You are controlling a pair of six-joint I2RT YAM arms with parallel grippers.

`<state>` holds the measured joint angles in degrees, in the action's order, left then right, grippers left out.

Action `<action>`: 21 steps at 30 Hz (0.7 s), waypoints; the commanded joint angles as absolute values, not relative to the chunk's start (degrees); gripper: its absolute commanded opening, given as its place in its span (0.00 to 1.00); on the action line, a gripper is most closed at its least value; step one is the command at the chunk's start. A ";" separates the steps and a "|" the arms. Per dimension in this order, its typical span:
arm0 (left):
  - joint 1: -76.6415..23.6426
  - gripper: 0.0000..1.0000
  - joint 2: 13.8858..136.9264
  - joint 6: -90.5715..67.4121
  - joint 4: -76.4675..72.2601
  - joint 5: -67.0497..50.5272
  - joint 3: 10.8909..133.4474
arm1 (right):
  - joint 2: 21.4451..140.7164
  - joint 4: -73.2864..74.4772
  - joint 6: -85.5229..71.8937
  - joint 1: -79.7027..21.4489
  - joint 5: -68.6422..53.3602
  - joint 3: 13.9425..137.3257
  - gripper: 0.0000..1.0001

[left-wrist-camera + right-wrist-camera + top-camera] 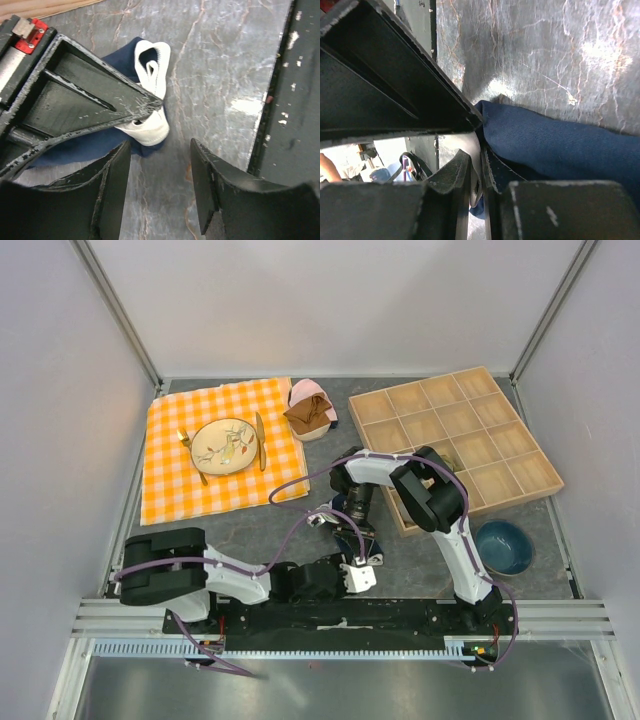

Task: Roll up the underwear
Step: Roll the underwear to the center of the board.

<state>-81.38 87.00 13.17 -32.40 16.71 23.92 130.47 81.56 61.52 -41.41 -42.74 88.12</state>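
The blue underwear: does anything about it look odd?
The underwear lies bunched, its white band doubled over and pinched in the right hand; the left hand is open beside it. Nothing looks torn.

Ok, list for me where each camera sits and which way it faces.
Top external: above and behind, looking down on the table; both arms show, bases at the bottom.
Left wrist: aimed down at the underwear; its own jaws open, at the bottom edge.
Right wrist: low, looking along the table; its own jaws shut on the underwear's edge.
Both wrist views share the underwear and the right arm's jaws.
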 commanded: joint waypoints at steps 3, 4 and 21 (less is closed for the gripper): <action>-78.84 0.55 89.47 12.92 -37.62 15.47 26.72 | 132.36 77.61 63.37 -41.31 -42.28 88.16 0.20; -78.58 0.55 90.08 12.14 -37.79 15.29 26.72 | 132.36 77.43 63.37 -41.31 -42.36 88.24 0.20; -73.57 0.02 91.50 2.12 -36.74 7.31 26.81 | 130.87 75.67 63.19 -40.96 -43.86 86.57 0.28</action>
